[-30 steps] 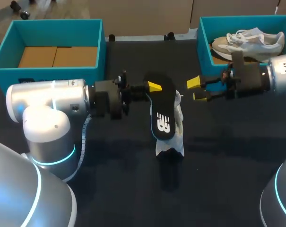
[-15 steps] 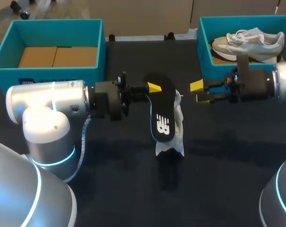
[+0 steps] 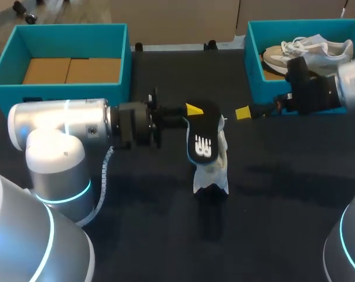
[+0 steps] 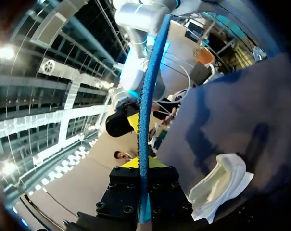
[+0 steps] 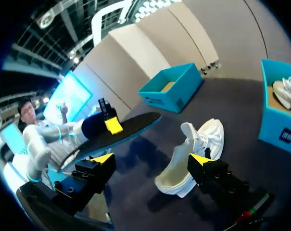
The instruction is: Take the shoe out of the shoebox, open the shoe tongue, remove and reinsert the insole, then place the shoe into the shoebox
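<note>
**Insole clamped at centre, shoe below**

A teal shoebox sits upper left. At centre, the left gripper is clamped on the black insole, just above the white shoe on the table. Right of centre, the right gripper is spread apart, empty. Upper right, a second shoebox holds another shoe.

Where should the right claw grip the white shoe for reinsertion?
Likely the collar rim of the white shoe, from the right: its gaping mouth leaves a thin wall to straddle, and the insole in the left claw covers its left.
</note>
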`<state>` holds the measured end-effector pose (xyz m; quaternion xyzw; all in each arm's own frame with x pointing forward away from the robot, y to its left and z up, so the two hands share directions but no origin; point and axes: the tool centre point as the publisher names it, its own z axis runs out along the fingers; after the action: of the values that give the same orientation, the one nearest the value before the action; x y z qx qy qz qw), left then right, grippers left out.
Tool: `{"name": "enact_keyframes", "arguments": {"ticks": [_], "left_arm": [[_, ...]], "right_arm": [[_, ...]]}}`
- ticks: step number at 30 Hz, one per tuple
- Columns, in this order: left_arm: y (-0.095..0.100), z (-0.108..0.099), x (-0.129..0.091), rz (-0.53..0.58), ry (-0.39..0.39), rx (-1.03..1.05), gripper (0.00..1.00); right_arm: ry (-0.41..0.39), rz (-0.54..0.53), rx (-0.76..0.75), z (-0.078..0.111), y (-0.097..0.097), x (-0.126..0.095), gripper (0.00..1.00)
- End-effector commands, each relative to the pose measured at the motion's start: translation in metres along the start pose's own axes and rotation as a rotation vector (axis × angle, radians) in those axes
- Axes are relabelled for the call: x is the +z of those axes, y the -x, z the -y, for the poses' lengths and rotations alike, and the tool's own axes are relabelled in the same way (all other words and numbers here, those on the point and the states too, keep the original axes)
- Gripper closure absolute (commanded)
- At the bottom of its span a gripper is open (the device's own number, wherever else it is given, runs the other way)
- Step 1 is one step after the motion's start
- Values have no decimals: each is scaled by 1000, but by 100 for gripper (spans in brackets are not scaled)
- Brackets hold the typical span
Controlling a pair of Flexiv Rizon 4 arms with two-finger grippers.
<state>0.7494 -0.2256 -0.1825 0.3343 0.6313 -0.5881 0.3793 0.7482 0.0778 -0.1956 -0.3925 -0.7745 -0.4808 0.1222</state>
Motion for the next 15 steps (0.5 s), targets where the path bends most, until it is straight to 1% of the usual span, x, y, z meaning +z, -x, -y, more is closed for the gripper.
{"name": "enact_keyframes", "arguments": {"ticks": [1,5,11,12,14,15], "left_arm": [[2,11,-4,-6,14,-86,100],[0,17,-6,-9,13,-162,100],[-7,23,-13,-3,-31,-329,100],[-8,22,-15,0,-38,-356,100],[-8,22,-16,-6,-46,-391,100],[-8,22,-17,-13,-51,-401,100]], "right_arm": [[-30,84,-210,-1,-4,-2,0],[-30,84,-210,-1,-4,-2,0],[-30,84,-210,-1,-4,-2,0],[-45,125,-263,2,-2,1,0],[-85,163,-339,9,-1,7,0],[-77,171,-378,12,0,8,0]]}}
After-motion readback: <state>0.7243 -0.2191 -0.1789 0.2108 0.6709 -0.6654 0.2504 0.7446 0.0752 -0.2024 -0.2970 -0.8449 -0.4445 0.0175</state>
